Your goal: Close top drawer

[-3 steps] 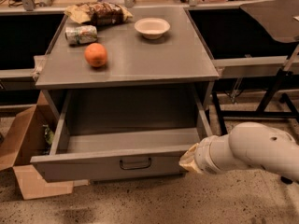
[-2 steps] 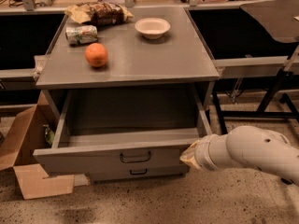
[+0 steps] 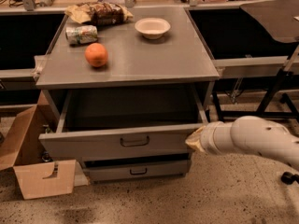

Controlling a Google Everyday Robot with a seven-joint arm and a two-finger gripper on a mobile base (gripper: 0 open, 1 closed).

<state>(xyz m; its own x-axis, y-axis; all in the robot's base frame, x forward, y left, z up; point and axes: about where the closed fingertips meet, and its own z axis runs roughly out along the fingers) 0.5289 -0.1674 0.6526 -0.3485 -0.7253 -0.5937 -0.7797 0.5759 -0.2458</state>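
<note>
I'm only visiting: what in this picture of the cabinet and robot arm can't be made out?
The gripper, at the right end of the top drawer front, camera view: whether it touches the drawer is unclear; it blends into the edge.
Inside the top drawer: the floor lies in dark shadow under the cabinet top.
The lower drawer: its inside is hidden behind its own front.
The arm: cut off by the right edge.

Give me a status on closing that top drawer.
Done: nothing finished shows yet. The top drawer stands well out of the cabinet, its dark inside exposed. In hand: the end effector is at the right end of the drawer front, apparently touching it and placed to push. Left: drive the drawer in until its front sits flush with the cabinet.
</note>
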